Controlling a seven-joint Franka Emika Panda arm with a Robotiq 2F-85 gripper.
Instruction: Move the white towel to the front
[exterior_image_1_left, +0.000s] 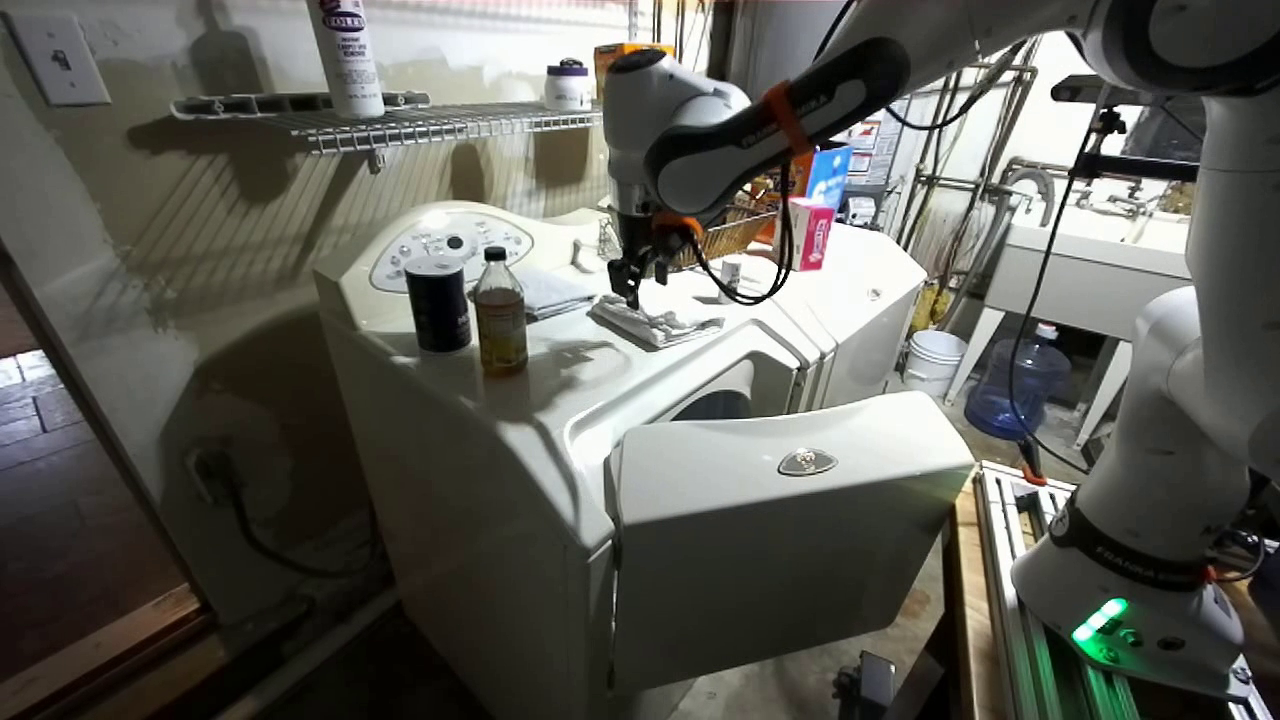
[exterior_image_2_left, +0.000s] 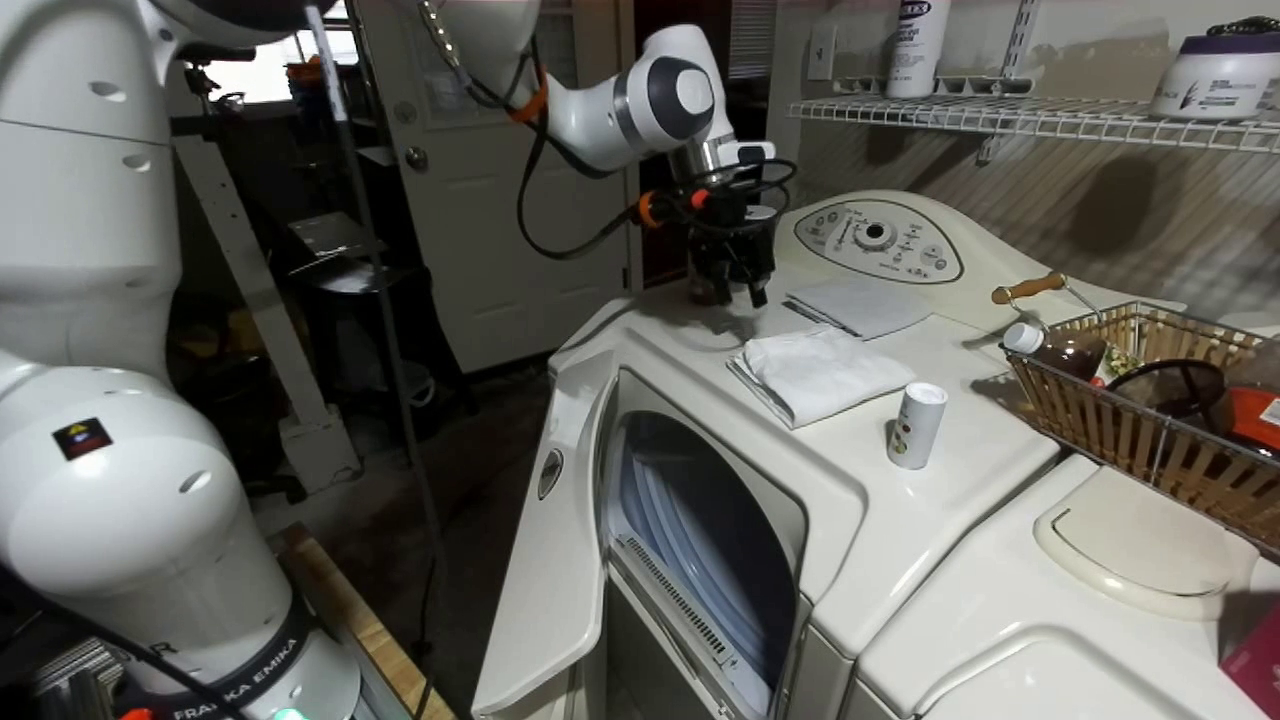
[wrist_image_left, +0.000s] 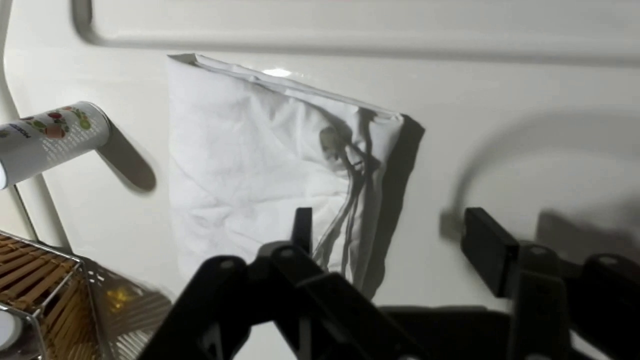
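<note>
Hanging above tabletop (exterior_image_2_left: 962, 492), jaws stand apart, nothing clamped. White towel (exterior_image_2_left: 828, 372) lies folded between grey cloth (exterior_image_2_left: 872, 302) and door opening (exterior_image_2_left: 698, 535), canister (exterior_image_2_left: 915, 428) near. From here, only moving the hand away probably remains; whether spot already counts as front, can't tell.

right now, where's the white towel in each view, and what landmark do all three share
In an exterior view: the white towel near the centre, the canister above its right end.
In an exterior view: the white towel right of centre, the canister at its lower right.
Wrist view: the white towel large, just left of centre, the canister to its left.
Shared landmark: that canister.
</note>
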